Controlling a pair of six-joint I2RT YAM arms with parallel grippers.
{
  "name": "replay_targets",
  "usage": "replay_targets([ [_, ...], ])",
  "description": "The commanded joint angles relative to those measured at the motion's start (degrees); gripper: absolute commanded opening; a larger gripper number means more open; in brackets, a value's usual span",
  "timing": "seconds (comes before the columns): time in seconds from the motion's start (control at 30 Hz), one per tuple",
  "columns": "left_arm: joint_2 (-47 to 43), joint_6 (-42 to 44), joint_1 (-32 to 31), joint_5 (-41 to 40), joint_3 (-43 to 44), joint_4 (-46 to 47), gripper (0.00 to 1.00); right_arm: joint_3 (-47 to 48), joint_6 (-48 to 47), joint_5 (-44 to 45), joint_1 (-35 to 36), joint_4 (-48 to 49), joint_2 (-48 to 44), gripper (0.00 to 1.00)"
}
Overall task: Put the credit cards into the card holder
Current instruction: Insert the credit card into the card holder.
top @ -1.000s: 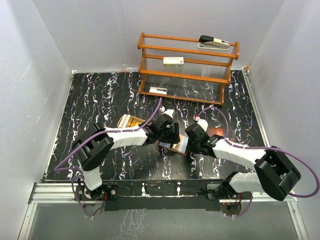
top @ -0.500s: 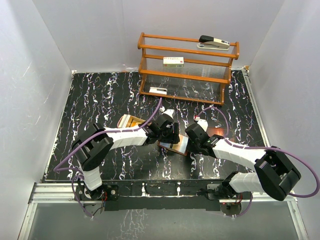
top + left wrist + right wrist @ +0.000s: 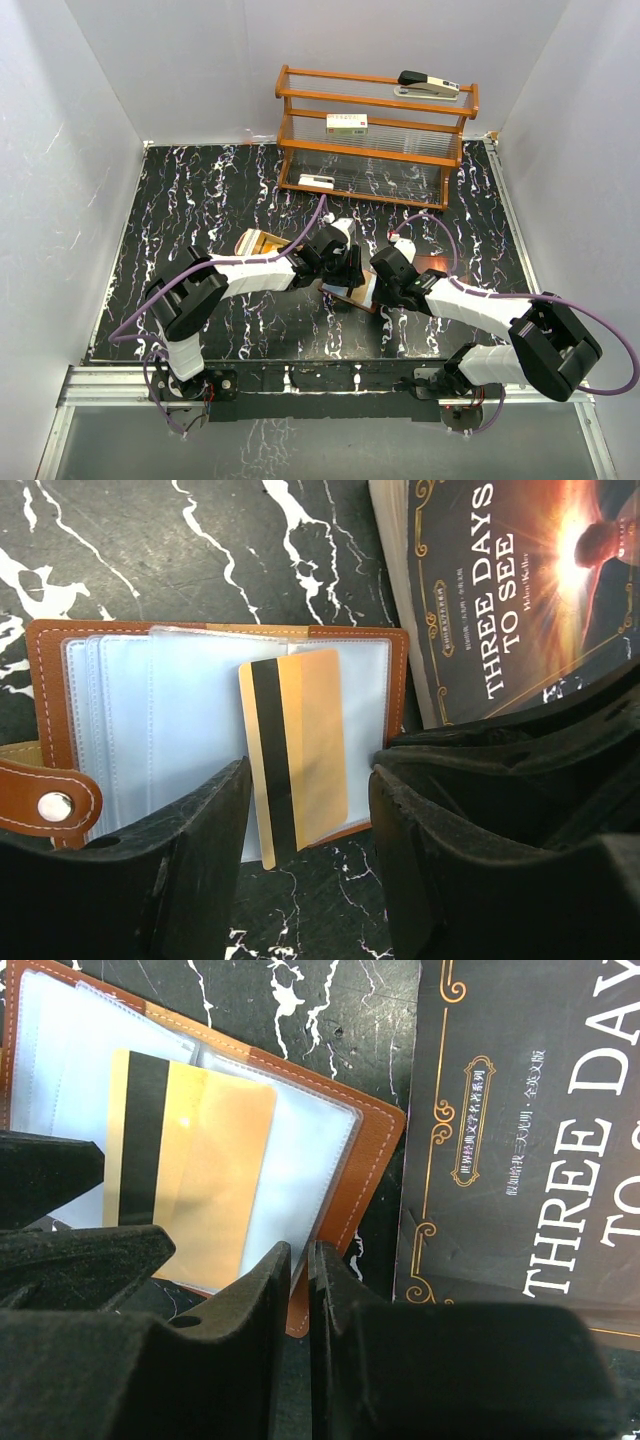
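**Gold card lay on the open holder, hemmed in by both grippers**

From the overhead camera, both arms met at the middle of the black marbled table (image 3: 200,200). The left gripper (image 3: 345,268) and right gripper (image 3: 383,283) crowded over the card holder (image 3: 352,295), hiding most of it. A tan tray (image 3: 256,243) sat just left of the left wrist, partly under the arm. A sliver of a book (image 3: 436,262) showed to the right. In the upper half stood a wooden rack (image 3: 372,100) with a stapler (image 3: 428,85) on top and a white box (image 3: 347,123) on a shelf, well apart from the work.

In the left wrist view, the card holder (image 3: 50,650) lay open at centre left, clear pockets up, its snap strap (image 3: 50,800) at the lower left. A gold card (image 3: 310,740) with a dark stripe rested on the right-hand pockets, its lower end past the holder's bottom edge. The left gripper (image 3: 310,870) stood open, a finger on each side of the card's lower end, gripping nothing. The book (image 3: 500,600), titled "THREE DAYS TO SEE", filled the upper right, just beside the holder.

In the right wrist view, the gold card (image 3: 215,1160) lay on the card holder (image 3: 370,1150) at upper left, the book (image 3: 520,1110) at right. The right gripper (image 3: 300,1270) was all but closed, its tips over the holder's lower right edge. Whether they pinched the leather could not be told.
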Motion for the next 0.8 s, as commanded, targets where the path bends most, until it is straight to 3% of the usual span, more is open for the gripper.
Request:
replay_targets([
  [0.0, 0.39, -0.02, -0.31, 3.02, 1.15, 3.22, 0.48, -0.61, 0.30, 0.32, -0.02, 3.32, -0.69, 0.12],
  [0.23, 1.78, -0.50, -0.39, 4.58, 0.99, 5.10, 0.47, -0.86, -0.92, 0.19, -0.05, 4.55, -0.39, 0.12],
  [0.5, 0.82, -0.56, -0.36, 1.40, -0.29, 4.74, 0.47, 3.13, 2.16, 4.26, -0.02, -5.35, -5.28, 0.15],
  [0.77, 0.90, -0.48, -0.34, 1.30, -0.11, 4.94, 0.47, 2.28, 4.50, 7.38, -0.02, -6.11, -4.81, 0.14],
])
